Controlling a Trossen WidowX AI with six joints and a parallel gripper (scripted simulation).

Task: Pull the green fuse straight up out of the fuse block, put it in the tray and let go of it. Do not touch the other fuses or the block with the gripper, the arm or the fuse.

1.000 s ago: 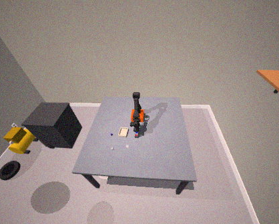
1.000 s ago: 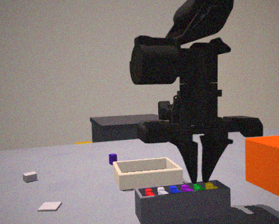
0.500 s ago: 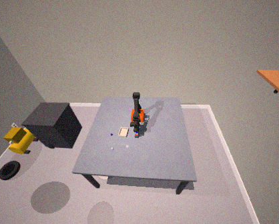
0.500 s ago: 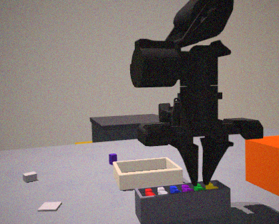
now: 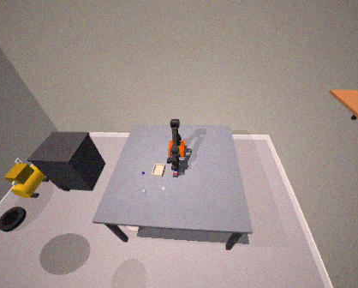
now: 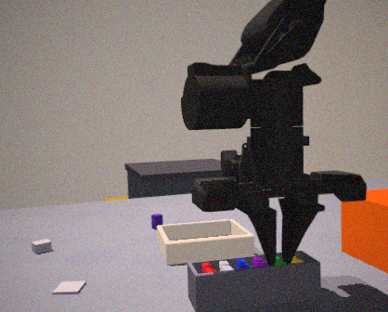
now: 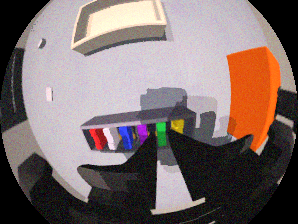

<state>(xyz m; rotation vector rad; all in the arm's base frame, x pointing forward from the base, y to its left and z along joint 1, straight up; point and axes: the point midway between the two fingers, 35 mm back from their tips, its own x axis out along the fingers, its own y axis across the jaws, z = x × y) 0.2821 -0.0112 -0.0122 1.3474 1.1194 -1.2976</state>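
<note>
The green fuse (image 6: 278,261) (image 7: 161,134) stands in the dark fuse block (image 6: 255,288) (image 7: 107,121), between the purple fuse (image 6: 260,262) (image 7: 142,132) and the yellow fuse (image 6: 296,260) (image 7: 177,126). My gripper (image 6: 279,263) points down, slightly open, with one fingertip on each side of the green fuse's top. A narrow gap shows between the fingers; contact with the fuse or block cannot be told. The red fuse (image 6: 208,267) (image 7: 96,138), white fuse (image 7: 111,138) and blue fuse (image 7: 126,137) stand farther along the row. The cream tray (image 5: 158,170) (image 6: 209,251) (image 7: 125,45) is empty.
An orange box (image 6: 373,232) (image 7: 250,95) stands beside the block, on the yellow fuse's side. A purple cylinder (image 5: 143,173) (image 6: 157,221) stands beyond the tray. A small pale block (image 6: 42,246) (image 7: 42,43) and a flat pale piece (image 6: 70,287) (image 7: 49,94) lie on the table.
</note>
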